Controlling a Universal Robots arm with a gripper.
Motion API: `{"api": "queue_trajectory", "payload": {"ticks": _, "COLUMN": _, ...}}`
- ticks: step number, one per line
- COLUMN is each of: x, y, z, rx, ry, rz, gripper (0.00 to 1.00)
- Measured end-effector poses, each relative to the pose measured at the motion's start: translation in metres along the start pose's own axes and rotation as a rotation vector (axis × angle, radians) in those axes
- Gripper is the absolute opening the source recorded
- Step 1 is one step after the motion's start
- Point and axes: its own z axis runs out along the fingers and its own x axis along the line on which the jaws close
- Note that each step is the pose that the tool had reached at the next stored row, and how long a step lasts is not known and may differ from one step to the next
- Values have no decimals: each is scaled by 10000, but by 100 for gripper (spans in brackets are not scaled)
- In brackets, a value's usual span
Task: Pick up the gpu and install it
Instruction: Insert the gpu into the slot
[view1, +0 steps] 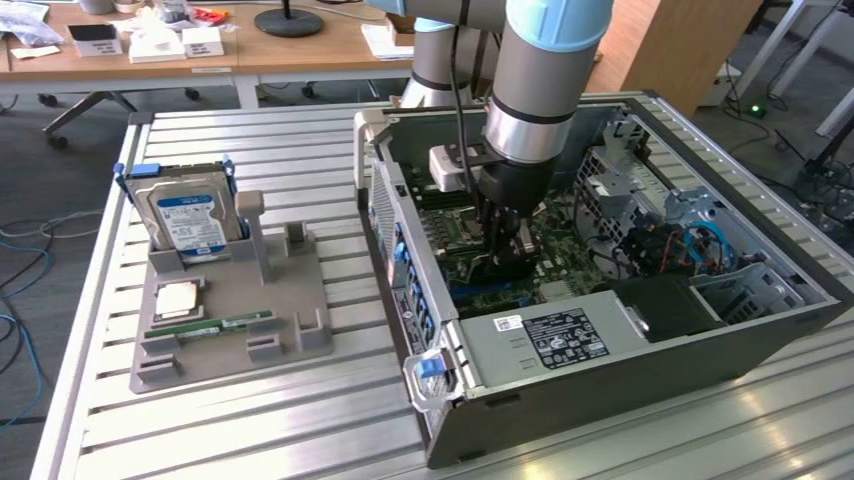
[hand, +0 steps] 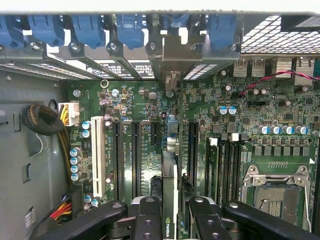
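Here the gripper pinches the gpu edge-on between its fingers, holding it upright over the motherboard slots at lower centre, inside the computer case.

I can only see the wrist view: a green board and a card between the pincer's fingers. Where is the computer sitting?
Observer: The computer case lies on its side, open on top, on a slatted metal table.
Operator: Is anything else on the table?
Observer: Yes. A grey holder sits toward the exterior view's left, with a hard drive standing upright in it.
Operator: Is anything lying down?
Observer: A RAM stick lies flat in the holder, beside a square chip.
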Motion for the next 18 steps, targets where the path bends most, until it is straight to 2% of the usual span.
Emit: {"api": "queue_trajectory", "payload": {"ticks": 18, "x": 0, "y": 13, "z": 10, "rx": 0, "ry": 0, "rz": -5, "gripper": 25}}
